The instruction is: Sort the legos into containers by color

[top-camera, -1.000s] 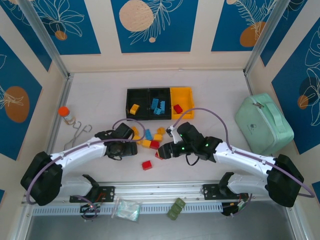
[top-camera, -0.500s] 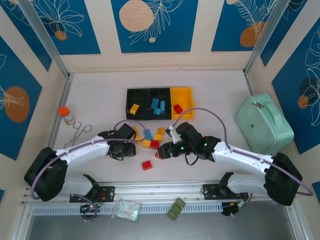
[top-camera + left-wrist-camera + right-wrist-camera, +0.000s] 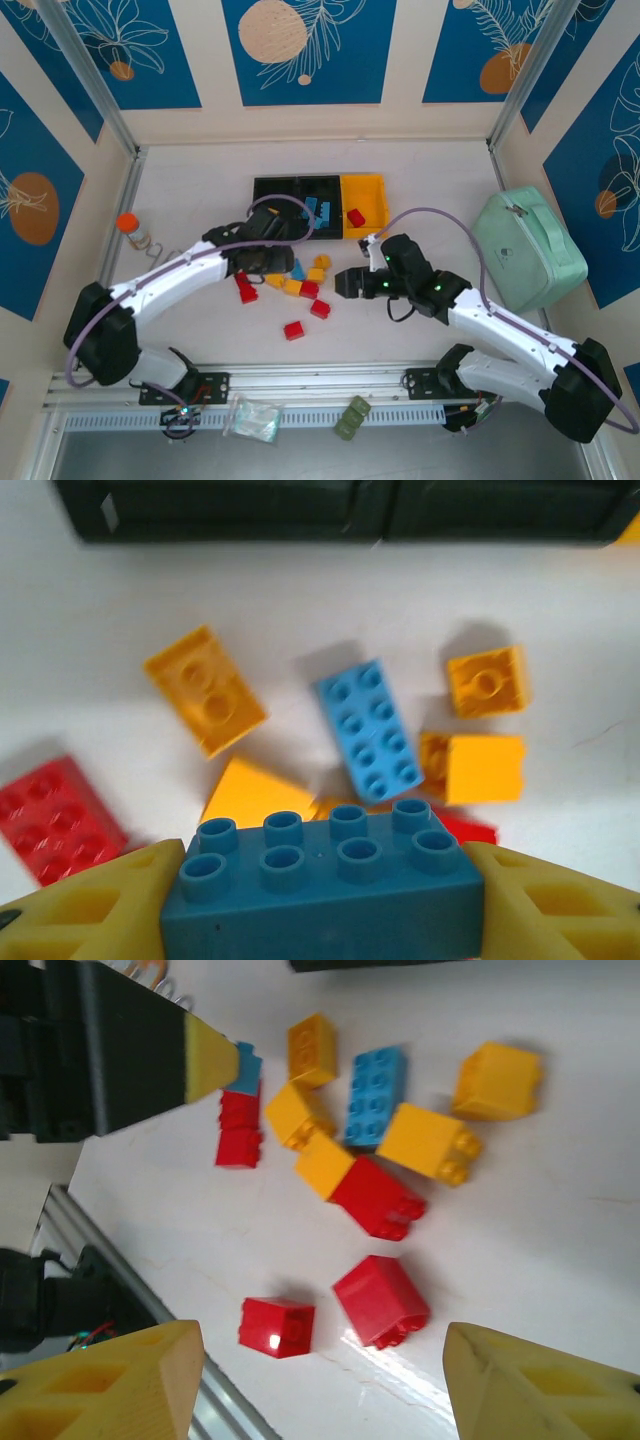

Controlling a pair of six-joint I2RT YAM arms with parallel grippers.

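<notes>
Gripping a dark blue eight-stud brick [image 3: 320,865] end to end, my left gripper [image 3: 320,905] hangs over the loose legos [image 3: 300,287], near the containers [image 3: 300,181]. Now my right gripper [image 3: 320,1380] is spread wide above two red bricks [image 3: 380,1300]. I've got bare table [image 3: 400,340] toward the near rail [image 3: 320,375]; the mint case [image 3: 525,250] sits well apart on the right.

Top cam sits high behind both arm bases, looking down across the whole table [image 3: 200,190]. Left wrist cam is super close, facing the containers [image 3: 220,505]; right wrist cam looks down from farther back. All three share the loose legos [image 3: 292,286].
</notes>
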